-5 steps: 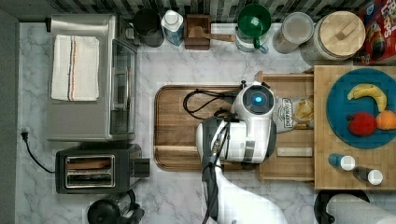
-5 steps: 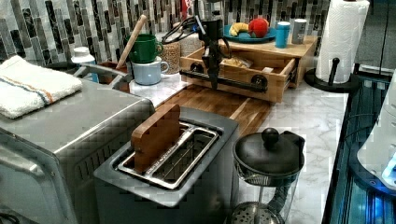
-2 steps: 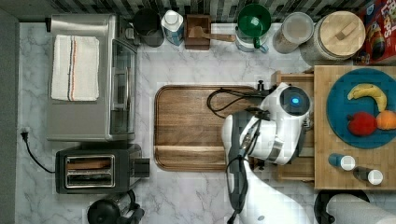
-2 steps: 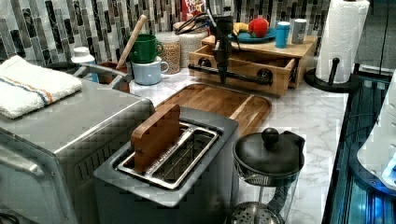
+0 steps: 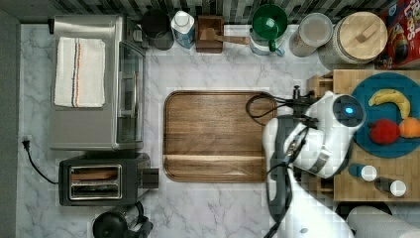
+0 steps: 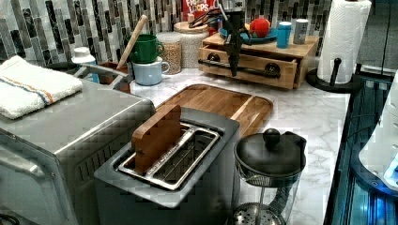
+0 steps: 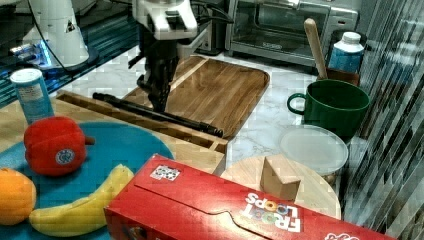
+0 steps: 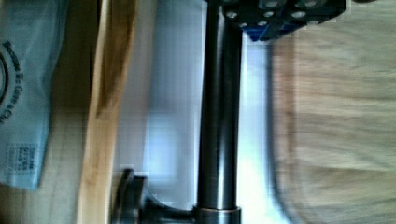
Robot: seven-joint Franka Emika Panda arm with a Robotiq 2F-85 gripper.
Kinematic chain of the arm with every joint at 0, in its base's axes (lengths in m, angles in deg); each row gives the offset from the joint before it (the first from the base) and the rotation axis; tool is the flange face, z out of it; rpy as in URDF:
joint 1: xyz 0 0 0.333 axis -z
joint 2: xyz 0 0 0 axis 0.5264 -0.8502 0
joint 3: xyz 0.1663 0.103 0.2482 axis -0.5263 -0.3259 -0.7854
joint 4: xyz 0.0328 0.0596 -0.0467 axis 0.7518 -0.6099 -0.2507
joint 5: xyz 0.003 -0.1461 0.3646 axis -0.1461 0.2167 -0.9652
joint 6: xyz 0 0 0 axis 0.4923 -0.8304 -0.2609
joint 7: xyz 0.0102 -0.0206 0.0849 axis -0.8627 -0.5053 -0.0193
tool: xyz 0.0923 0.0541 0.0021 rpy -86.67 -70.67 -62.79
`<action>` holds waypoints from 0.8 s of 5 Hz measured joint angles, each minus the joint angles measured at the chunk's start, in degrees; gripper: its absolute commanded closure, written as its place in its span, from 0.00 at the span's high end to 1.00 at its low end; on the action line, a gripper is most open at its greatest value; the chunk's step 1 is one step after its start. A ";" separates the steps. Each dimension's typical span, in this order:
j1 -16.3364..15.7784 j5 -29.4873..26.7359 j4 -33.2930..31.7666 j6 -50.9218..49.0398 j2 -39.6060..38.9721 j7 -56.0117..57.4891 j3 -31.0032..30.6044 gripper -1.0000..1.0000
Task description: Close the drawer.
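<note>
Drawer (image 6: pixel 248 65) sits in the light-wood stand at the left view's upper right, under the top carrying the blue plate (image 6: pixel 263 36); it sticks out only slightly. Gripper (image 6: pixel 233 52) hangs at the black bar handle (image 6: pixel 253 71), fingers pointing down. Right view adds what the left view hides: a narrow strip of the drawer's inside (image 7: pixel 165 126) open behind the handle (image 7: pixel 165 116), gripper (image 7: pixel 159 102) touching the bar about mid-length. Top view: the arm covers most of the drawer, cutting board (image 5: pixel 215 135) just beside it. Wrist view: bar (image 8: pixel 217 116) runs lengthwise, a printed packet (image 8: pixel 21 93) lies inside. The gripper is clenched on the bar
</note>
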 measured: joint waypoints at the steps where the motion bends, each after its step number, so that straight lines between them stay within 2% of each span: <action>1: 1.94 -1.93 3.36 -1.34 -2.10 5.37 1.47 0.00; 2: 3.65 -2.19 6.27 -3.94 -3.83 9.29 1.18 0.00; 4: 3.47 -0.89 6.88 -4.62 -4.17 9.34 0.84 0.00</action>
